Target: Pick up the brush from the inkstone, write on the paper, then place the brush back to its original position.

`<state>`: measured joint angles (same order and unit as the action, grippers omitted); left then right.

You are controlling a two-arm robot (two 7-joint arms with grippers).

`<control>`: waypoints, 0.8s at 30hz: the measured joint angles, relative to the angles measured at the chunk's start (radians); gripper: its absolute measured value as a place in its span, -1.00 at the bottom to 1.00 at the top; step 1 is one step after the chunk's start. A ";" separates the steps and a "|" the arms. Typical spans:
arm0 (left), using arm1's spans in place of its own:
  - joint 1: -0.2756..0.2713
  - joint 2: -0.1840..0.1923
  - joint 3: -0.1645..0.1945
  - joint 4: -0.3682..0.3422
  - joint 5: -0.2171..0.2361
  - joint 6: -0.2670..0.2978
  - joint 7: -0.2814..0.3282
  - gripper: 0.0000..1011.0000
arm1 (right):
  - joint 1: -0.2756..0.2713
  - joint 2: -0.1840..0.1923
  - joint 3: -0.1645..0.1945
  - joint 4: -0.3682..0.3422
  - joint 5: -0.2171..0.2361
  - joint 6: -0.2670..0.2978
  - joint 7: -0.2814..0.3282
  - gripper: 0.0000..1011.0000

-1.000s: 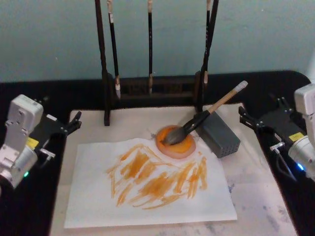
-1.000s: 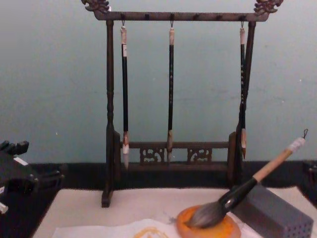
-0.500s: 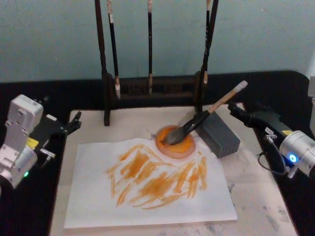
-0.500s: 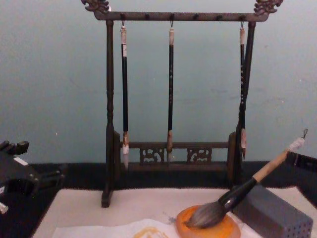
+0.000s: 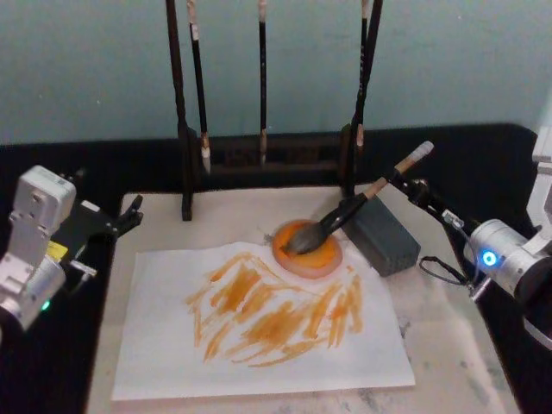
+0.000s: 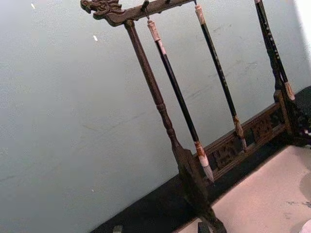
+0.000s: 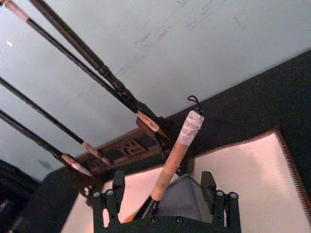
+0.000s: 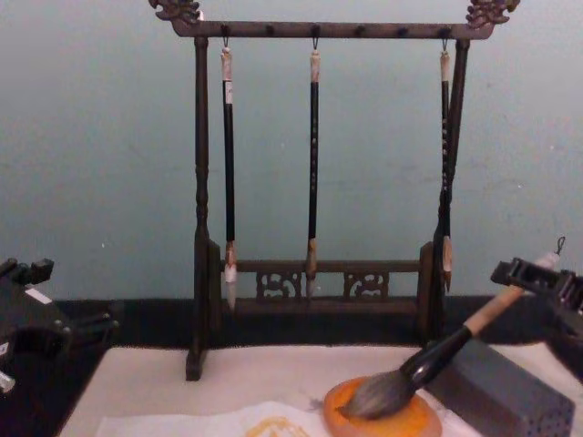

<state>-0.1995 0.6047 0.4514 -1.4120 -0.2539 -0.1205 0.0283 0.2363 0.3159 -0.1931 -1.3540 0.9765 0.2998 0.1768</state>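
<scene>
My right fingers (image 7: 116,194) are matt black plastic. The brush (image 5: 345,211) has a smooth tan wooden handle, a glossy black ferrule, bushy grey-brown hair and a white cap that looks wrapped. The inkstone (image 5: 321,260) is a smooth orange dish with a faint sheen, the paper (image 5: 172,345) thin matt white with streaky orange paint, the mat (image 5: 431,345) rough beige felt, the rack (image 8: 201,182) dark carved wood, and the block (image 5: 384,237) matt grey.

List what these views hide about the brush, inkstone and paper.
1. Right wrist view: bristles of the brush, hidden behind the right gripper.
2. Chest view: most of the paper, cut off by the bottom edge.
3. Head view: whether the bristles on the inkstone carry ink, too blurred.
</scene>
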 joint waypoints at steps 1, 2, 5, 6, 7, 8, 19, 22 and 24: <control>0.000 0.000 0.000 0.000 0.000 0.000 0.000 0.98 | 0.003 -0.004 0.001 0.004 0.007 0.000 0.000 0.98; 0.000 0.000 0.000 0.000 0.000 0.000 0.000 0.98 | 0.005 -0.008 0.001 0.009 0.013 0.000 0.000 0.98; 0.000 0.000 0.000 0.000 0.000 0.000 0.000 0.98 | 0.017 -0.020 0.002 0.030 0.033 -0.007 0.000 0.98; 0.000 0.000 0.000 0.000 0.000 0.000 0.000 0.98 | 0.020 -0.023 0.002 0.034 0.037 -0.009 0.000 0.98; 0.000 0.000 0.000 0.000 0.000 0.000 0.000 0.98 | 0.026 -0.026 0.002 0.042 0.044 -0.015 0.000 0.98; 0.000 0.000 0.000 0.000 0.000 0.000 0.000 0.98 | 0.028 -0.028 0.001 0.045 0.047 -0.017 0.000 0.98; 0.000 0.000 0.000 0.000 0.000 0.000 0.000 0.98 | 0.077 -0.040 -0.014 0.120 0.076 -0.052 0.007 0.98; 0.000 0.000 0.000 0.000 0.000 0.000 0.000 0.98 | 0.090 -0.041 -0.022 0.142 0.082 -0.057 0.009 0.98; 0.000 0.000 0.000 0.000 0.000 0.000 0.000 0.98 | 0.094 -0.041 -0.025 0.150 0.085 -0.060 0.010 0.98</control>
<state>-0.1995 0.6047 0.4514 -1.4120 -0.2539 -0.1205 0.0283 0.3301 0.2753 -0.2185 -1.2044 1.0618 0.2402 0.1871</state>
